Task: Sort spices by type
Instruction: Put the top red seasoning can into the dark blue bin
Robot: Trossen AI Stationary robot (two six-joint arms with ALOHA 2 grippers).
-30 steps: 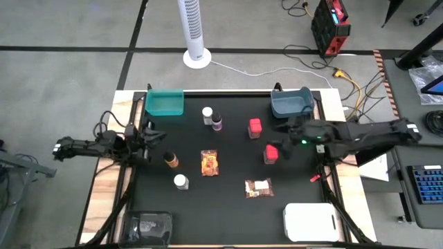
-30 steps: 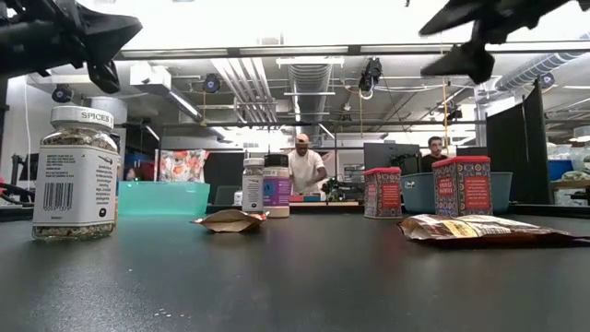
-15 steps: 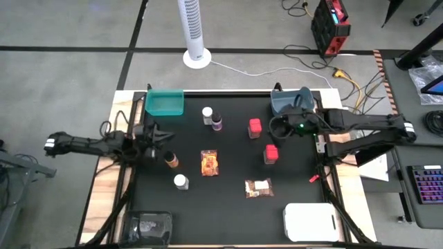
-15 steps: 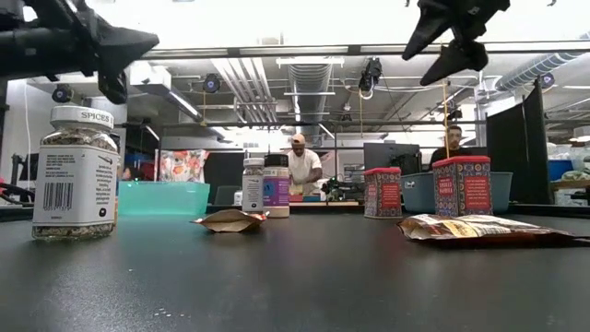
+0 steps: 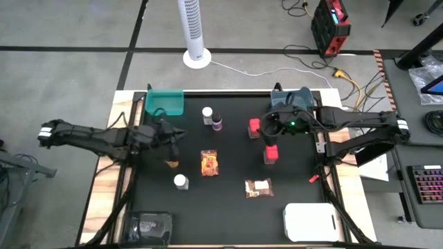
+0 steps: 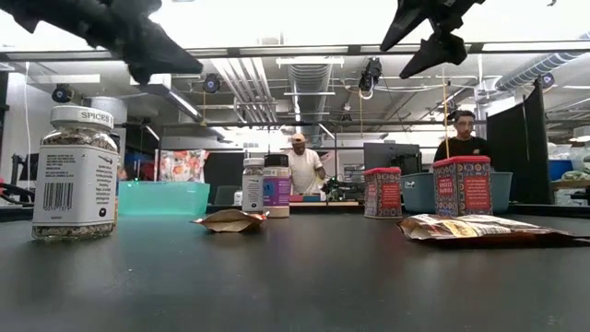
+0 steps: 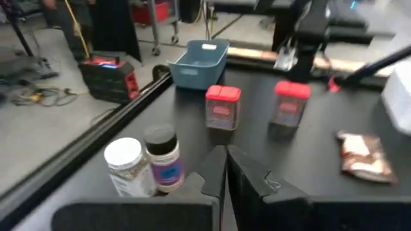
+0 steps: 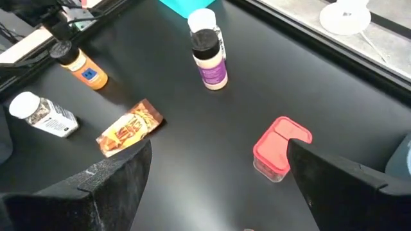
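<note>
Spices scattered on table; both grippers aloft.
Right gripper (image 5: 268, 129), jaws wide, empty, hovers over far red container (image 5: 255, 127), at its 3 o'clock. Left gripper (image 5: 178, 135), jaws closed, empty, hangs near amber jar (image 5: 171, 161), at its 12 o'clock.

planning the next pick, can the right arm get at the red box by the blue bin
Probably yes. The right end effector hangs open beside that red box, nothing stands between them, and the other red box sits apart.

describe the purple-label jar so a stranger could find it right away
Start at the teal bin at the table's far left corner. Just right of it stand two small bottles touching. The purple-label jar is the dark-capped one; its neighbour has a white cap.
</note>
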